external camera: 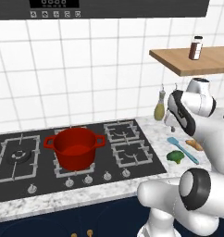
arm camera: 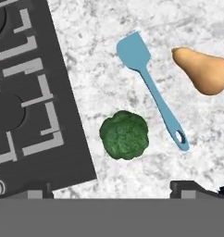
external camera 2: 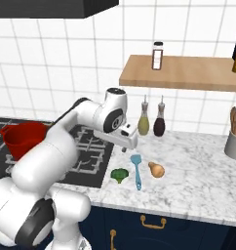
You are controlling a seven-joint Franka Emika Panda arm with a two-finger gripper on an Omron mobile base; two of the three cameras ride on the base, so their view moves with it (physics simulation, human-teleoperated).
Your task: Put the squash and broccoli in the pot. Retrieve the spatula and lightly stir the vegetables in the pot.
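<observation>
The red pot stands on a middle burner of the stove, and no vegetables are visible inside it. On the marble counter right of the stove lie the green broccoli, the light-blue spatula and the tan squash, side by side and apart. My gripper hovers above them, pointing down, open and holding nothing. The broccoli lies nearest below it.
The black stove borders the broccoli on the left. Two bottles stand at the wall behind the vegetables. A wooden shelf with a spice jar hangs above. A utensil holder stands far right.
</observation>
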